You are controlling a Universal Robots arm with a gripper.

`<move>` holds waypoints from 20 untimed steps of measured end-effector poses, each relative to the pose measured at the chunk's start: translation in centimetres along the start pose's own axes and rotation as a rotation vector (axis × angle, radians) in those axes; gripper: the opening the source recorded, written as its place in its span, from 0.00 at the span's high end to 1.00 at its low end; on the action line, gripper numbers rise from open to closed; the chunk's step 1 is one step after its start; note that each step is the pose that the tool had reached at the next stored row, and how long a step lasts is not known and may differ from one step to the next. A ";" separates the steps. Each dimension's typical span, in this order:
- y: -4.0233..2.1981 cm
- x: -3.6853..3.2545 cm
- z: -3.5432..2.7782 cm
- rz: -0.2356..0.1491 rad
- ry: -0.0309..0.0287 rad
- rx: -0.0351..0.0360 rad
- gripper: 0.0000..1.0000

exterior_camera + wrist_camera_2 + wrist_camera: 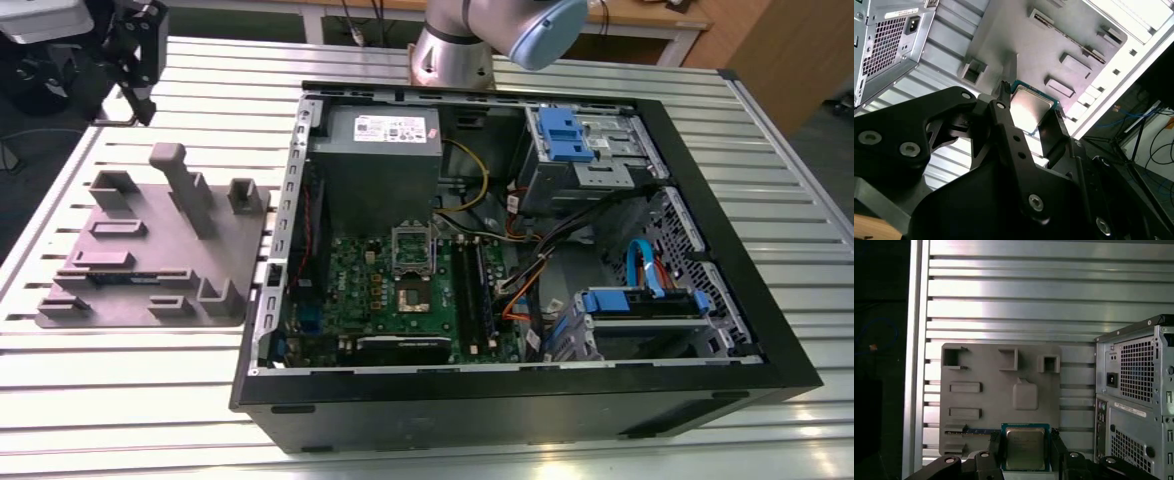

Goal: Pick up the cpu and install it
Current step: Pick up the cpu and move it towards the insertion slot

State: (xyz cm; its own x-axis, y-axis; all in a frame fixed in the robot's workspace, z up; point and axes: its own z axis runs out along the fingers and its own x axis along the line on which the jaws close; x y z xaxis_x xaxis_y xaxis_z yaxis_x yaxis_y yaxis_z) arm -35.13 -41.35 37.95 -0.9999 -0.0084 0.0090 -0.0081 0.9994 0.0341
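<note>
The cpu is pinched by its edges between the fingers of the end effector and held above the grey fixture plate. This plate lies on the slatted worktop at the exterior view's left of the open computer case.

In the exterior view we look steeply down from well back on the open computer case and the grey fixture plate beside it. In both wrist views we ride close behind the gripper, facing past its clasped cpu towards that same plate and case
</note>
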 end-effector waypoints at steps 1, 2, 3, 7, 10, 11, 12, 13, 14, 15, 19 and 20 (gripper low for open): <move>0.00 -0.02 0.00 0.000 0.0000 0.0000 0.53; 0.00 -0.04 0.00 0.000 0.0000 0.0000 0.53; 0.00 -0.07 0.00 0.000 0.0000 0.0000 0.53; 0.00 -0.15 0.00 0.000 -0.0001 0.0000 0.53; 0.00 -0.22 0.00 0.000 -0.0001 0.0000 0.53; 0.00 -0.24 0.00 0.000 -0.0001 0.0000 0.53; 0.00 -0.26 0.00 0.000 0.0000 0.0000 0.53; 0.00 -0.28 0.00 0.000 0.0000 0.0000 0.53; 0.00 -0.31 0.00 0.000 0.0000 0.0000 0.53; 0.00 -0.33 0.00 0.000 -0.0001 0.0000 0.53; 0.00 -0.42 0.00 0.000 0.0000 0.0000 0.53; 0.00 -0.44 0.00 0.000 0.0000 0.0000 0.53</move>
State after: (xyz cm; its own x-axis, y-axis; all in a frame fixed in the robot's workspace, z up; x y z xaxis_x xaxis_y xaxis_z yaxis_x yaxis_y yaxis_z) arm -34.69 -41.35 37.95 -0.9999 -0.0084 0.0089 -0.0080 0.9994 0.0341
